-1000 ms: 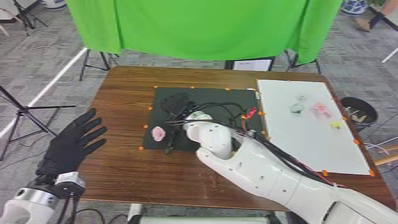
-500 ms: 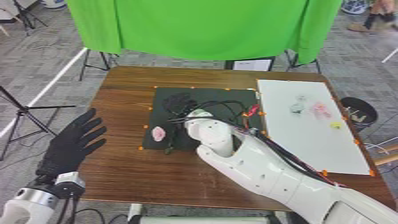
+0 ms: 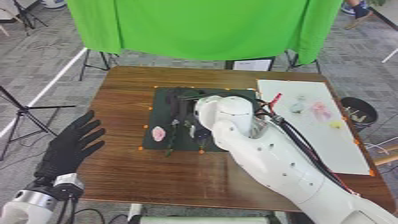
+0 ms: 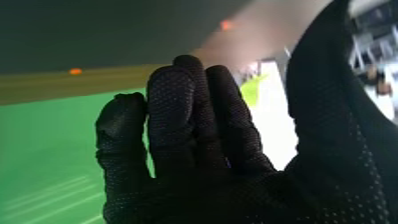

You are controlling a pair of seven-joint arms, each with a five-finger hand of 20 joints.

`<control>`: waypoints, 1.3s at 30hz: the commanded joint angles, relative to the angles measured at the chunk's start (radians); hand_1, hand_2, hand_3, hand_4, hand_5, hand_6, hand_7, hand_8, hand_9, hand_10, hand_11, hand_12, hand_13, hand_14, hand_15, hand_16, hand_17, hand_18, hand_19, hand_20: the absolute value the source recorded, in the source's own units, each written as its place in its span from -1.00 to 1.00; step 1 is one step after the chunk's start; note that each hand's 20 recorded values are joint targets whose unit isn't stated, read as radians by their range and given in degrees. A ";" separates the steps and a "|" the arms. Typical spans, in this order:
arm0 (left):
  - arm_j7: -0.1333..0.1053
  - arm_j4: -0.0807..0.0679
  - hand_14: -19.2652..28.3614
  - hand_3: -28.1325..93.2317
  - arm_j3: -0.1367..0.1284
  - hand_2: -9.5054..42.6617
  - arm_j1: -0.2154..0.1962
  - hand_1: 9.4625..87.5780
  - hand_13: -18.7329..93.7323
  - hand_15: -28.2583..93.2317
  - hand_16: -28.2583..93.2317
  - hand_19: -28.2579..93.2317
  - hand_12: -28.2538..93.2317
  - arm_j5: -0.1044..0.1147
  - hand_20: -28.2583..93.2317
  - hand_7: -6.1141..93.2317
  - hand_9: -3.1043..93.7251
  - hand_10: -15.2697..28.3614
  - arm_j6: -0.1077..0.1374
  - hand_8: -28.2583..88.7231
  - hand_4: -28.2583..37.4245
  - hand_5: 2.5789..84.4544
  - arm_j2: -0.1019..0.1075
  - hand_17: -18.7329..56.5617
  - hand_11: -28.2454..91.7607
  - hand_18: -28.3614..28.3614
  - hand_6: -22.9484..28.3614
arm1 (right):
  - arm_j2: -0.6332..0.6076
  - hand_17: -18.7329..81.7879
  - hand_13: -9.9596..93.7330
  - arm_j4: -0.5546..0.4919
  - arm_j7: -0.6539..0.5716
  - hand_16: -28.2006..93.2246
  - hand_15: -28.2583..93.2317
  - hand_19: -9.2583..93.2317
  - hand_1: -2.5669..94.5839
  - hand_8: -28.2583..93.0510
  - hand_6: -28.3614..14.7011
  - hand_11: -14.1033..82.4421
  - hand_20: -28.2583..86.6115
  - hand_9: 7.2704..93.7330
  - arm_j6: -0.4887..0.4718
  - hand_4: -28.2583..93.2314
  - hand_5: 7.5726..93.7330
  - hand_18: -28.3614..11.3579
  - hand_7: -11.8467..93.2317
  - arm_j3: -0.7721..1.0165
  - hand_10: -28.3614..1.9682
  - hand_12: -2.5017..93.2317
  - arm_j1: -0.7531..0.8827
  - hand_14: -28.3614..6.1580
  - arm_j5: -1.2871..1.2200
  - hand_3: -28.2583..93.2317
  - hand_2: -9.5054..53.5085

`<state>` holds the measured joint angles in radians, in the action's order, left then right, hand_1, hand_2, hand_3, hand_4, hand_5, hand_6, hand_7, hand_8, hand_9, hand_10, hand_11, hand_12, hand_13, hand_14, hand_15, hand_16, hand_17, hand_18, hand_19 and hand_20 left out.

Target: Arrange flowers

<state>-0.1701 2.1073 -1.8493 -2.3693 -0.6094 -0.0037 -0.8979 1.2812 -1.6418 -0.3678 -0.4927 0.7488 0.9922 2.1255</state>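
- The pink flower (image 3: 158, 133) lies on the dark mat (image 3: 204, 91), on the bench (image 3: 124, 170).
- I judge it to be light, with soft petals that are easy to crush; the stem (image 3: 170, 145), if that dark line beside it is truly one, is probably thin and bendable.
- It is better to pinch below the bloom, gently.
- The right hand (image 4: 231, 195) is wide, its thumb apart, and holds nothing; the left hand (image 3: 64, 150) is also wide and empty.
- Compared with the earlier frame, the right wrist is farther across the mat, but the flower keeps its place.

Head view high, downward; wrist view close; cloth (image 3: 204, 30) shared.
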 commanded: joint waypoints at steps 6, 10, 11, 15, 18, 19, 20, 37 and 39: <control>0.016 0.005 0.38 0.61 -0.027 -0.80 -0.036 -0.61 -0.42 -0.20 -0.45 -0.02 -0.20 0.000 -0.37 -0.52 -0.51 0.16 -0.011 -0.69 -1.00 -0.48 -0.028 -0.82 -0.31 0.70 0.00 | -0.518 -0.19 0.04 -0.278 -0.118 -0.12 0.74 0.79 -0.38 -0.79 0.07 -0.07 0.45 -0.37 0.253 -1.00 -0.47 -0.60 -0.11 0.389 -0.09 -0.43 0.336 0.00 0.041 0.93 -1.00; 0.012 0.007 0.38 0.61 -0.038 -0.81 -0.044 -0.62 -0.42 -0.20 -0.45 -0.02 -0.20 0.000 -0.37 -0.52 -0.51 0.16 -0.013 -0.69 -1.00 -0.48 -0.027 -0.82 -0.31 0.70 0.00 | -0.614 -0.21 -0.04 -0.304 -0.206 -0.15 0.72 0.77 -0.43 -0.77 0.03 -0.20 0.45 -0.46 0.244 -1.00 -0.58 -0.62 -0.17 0.583 -0.17 -0.44 0.529 -0.06 0.082 0.91 -1.00; 0.010 0.006 0.38 0.61 -0.037 -0.81 -0.044 -0.62 -0.42 -0.20 -0.45 -0.02 -0.20 -0.001 -0.37 -0.52 -0.51 0.16 -0.012 -0.69 -1.00 -0.48 -0.027 -0.82 -0.31 0.70 0.00 | -0.631 -0.22 -0.04 -0.302 -0.220 -0.16 0.71 0.77 -0.44 -0.76 0.02 -0.21 0.45 -0.47 0.251 -1.00 -0.58 -0.62 -0.18 0.626 -0.18 -0.44 0.572 -0.06 0.078 0.91 -1.00; 0.016 0.002 0.38 0.62 -0.031 -0.81 -0.040 -0.62 -0.42 -0.20 -0.46 -0.02 -0.21 -0.001 -0.37 -0.52 -0.51 0.16 -0.020 -0.69 -1.00 -0.48 -0.030 -0.82 -0.31 0.70 0.00 | -0.664 -0.22 -0.03 -0.299 -0.276 -0.18 0.71 0.76 -0.46 -0.74 -0.06 -0.26 0.45 -0.41 0.268 -1.00 -0.56 -0.63 -0.22 0.771 -0.24 -0.45 0.725 -0.06 0.076 0.90 -1.00; 0.014 0.001 0.38 0.62 -0.029 -0.81 -0.042 -0.62 -0.42 -0.20 -0.45 -0.02 -0.20 0.001 -0.37 -0.52 -0.51 0.15 -0.018 -0.69 -1.00 -0.48 -0.029 -0.82 -0.31 0.70 0.00 | -0.667 -0.21 0.01 -0.275 -0.291 -0.18 0.71 0.76 -0.47 -0.73 -0.09 -0.25 0.45 -0.34 0.279 -1.00 -0.50 -0.63 -0.22 0.819 -0.23 -0.46 0.780 -0.04 0.079 0.90 -1.00; 0.014 0.001 0.38 0.62 -0.027 -0.81 -0.041 -0.62 -0.42 -0.20 -0.46 -0.02 -0.20 0.000 -0.37 -0.52 -0.51 0.16 -0.019 -0.69 -1.00 -0.48 -0.029 -0.82 -0.31 0.70 0.00 | -0.668 -0.20 0.03 -0.267 -0.290 -0.18 0.71 0.76 -0.46 -0.73 -0.08 -0.23 0.45 -0.30 0.278 -1.00 -0.47 -0.64 -0.21 0.831 -0.21 -0.45 0.795 -0.03 0.079 0.90 -1.00; 0.017 -0.001 0.38 0.62 -0.027 -0.81 -0.037 -0.62 -0.42 -0.20 -0.46 -0.02 -0.20 0.000 -0.37 -0.52 -0.51 0.16 -0.022 -0.69 -1.00 -0.48 -0.029 -0.82 -0.31 0.70 0.00 | -0.673 -0.19 0.06 -0.254 -0.278 -0.18 0.71 0.76 -0.45 -0.73 -0.09 -0.22 0.45 -0.28 0.297 -1.00 -0.44 -0.64 -0.21 0.837 -0.18 -0.45 0.808 -0.01 0.076 0.90 -1.00; 0.018 0.005 0.38 0.61 -0.029 -0.81 -0.043 -0.61 -0.42 -0.20 -0.45 -0.02 -0.20 -0.004 -0.37 -0.52 -0.51 0.15 -0.020 -0.69 -1.00 -0.49 -0.037 -0.82 -0.31 0.70 0.00 | -0.684 -0.18 0.10 -0.144 -0.212 -0.13 0.72 0.77 -0.38 -0.74 -0.18 -0.17 0.45 -0.24 0.312 -1.00 -0.30 -0.62 -0.28 0.776 -0.08 -0.48 0.781 0.13 0.090 0.93 -1.00; 0.018 0.003 0.38 0.61 -0.029 -0.81 -0.042 -0.61 -0.42 -0.20 -0.45 -0.02 -0.20 -0.004 -0.37 -0.52 -0.51 0.15 -0.020 -0.69 -1.00 -0.49 -0.038 -0.82 -0.31 0.70 0.00 | -0.684 -0.18 0.09 -0.132 -0.205 -0.13 0.72 0.77 -0.37 -0.74 -0.19 -0.17 0.45 -0.25 0.308 -1.00 -0.31 -0.62 -0.29 0.758 -0.06 -0.48 0.764 0.13 0.095 0.93 -1.00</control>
<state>-0.1582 2.1079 -1.8768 -2.3991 -0.6099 -0.0165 -0.9234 0.6045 -1.8046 -0.5907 -0.1866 1.5460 1.7932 2.1910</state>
